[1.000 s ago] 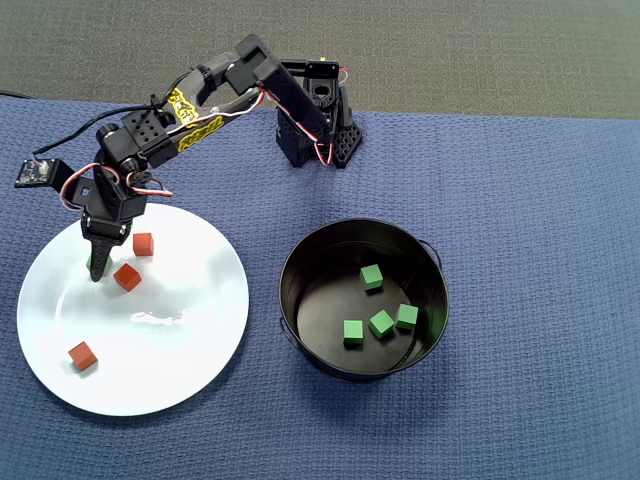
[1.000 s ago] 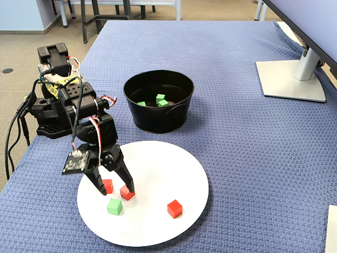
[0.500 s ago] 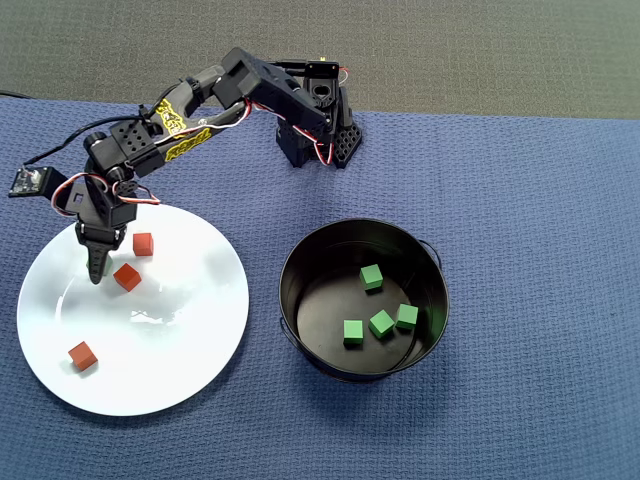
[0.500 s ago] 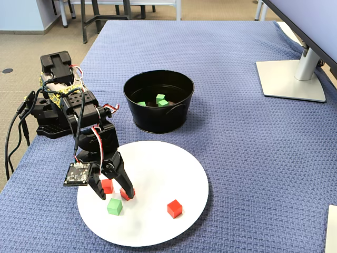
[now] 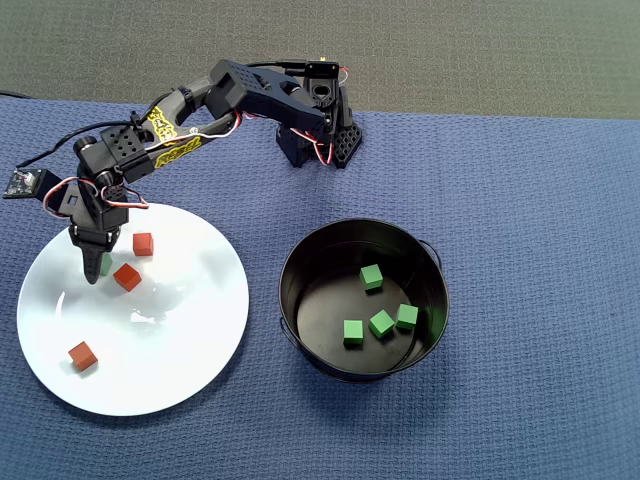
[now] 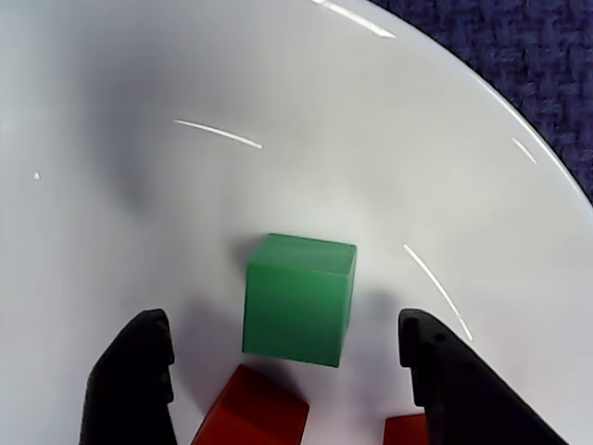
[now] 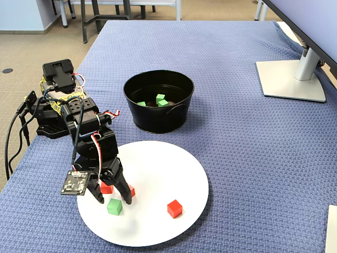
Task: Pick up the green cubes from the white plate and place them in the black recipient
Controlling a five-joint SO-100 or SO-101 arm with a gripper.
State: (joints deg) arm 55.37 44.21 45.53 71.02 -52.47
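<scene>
Yellow and black lettering shows on the robot's arm. One small matte green cube [image 6: 299, 299] lies on the large flat white plate [image 5: 170, 350] between the spread fingers of the black two-finger gripper [image 6: 292, 371] — neither finger touches it. Three red-orange cubes [image 5: 82, 354] share the plate. Four more green cubes [image 5: 381, 323] sit inside the glossy black metal bucket [image 5: 300, 250] — beside the plate on the blue woven tabletop [image 5: 540, 200].
</scene>
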